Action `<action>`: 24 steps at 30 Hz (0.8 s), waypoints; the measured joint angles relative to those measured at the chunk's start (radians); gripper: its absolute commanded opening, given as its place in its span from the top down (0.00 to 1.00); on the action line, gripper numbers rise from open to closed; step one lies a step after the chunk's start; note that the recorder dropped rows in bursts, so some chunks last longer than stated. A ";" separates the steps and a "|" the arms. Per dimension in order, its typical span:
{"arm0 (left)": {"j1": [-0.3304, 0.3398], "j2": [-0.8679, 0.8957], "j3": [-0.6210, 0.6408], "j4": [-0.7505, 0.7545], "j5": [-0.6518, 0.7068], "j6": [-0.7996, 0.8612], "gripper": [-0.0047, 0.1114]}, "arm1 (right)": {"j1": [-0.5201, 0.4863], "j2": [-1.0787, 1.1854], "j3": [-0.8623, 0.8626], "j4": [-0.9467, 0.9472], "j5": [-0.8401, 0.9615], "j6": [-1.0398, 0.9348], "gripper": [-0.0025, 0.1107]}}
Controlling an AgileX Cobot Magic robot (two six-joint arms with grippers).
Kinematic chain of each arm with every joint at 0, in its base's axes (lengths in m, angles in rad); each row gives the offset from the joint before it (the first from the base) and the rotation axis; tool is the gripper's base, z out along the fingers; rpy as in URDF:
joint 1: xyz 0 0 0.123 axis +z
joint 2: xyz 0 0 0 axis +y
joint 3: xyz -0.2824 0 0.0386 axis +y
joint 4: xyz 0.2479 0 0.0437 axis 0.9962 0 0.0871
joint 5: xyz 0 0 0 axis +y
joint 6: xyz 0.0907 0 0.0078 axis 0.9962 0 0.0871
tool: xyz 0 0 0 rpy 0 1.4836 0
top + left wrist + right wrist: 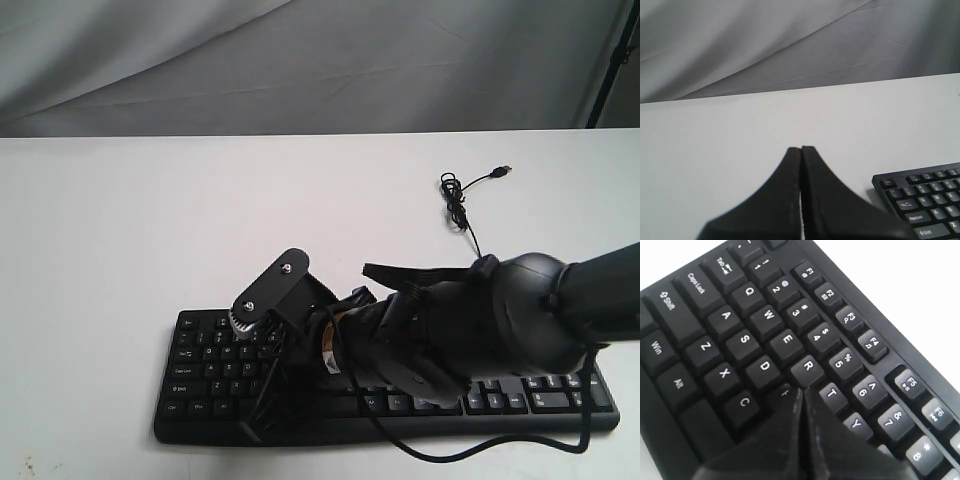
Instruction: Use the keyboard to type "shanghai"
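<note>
Table [150,220] white, keyboard [205,375] flat at its near edge. Right gripper [803,392] pinched closed on nothing, tip at home row just below R key [808,366] and T key [831,393]. Left gripper [801,150] also closed, empty, above bare table off keyboard's Esc corner. No screen, so I can't tell which letters are in; my guess is mid-word, around G.

Keyboard [200,360] on the table [150,220] near its front edge, right arm [520,310] reaching across it from the right, jaws over the left-hand letter keys, cable [458,195] coiled behind the keyboard's right end, cloth [300,60] behind the table.
</note>
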 measured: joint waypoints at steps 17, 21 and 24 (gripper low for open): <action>0.000 0.000 0.000 0.000 0.000 0.000 0.96 | -0.016 -0.105 0.067 -0.007 0.037 0.000 0.98; 0.000 0.000 0.000 0.000 0.000 0.000 0.96 | -0.021 -0.105 0.081 -0.007 0.014 0.000 0.98; 0.000 0.000 0.000 0.000 0.000 0.000 0.96 | -0.023 -0.107 0.081 -0.007 0.007 0.000 0.98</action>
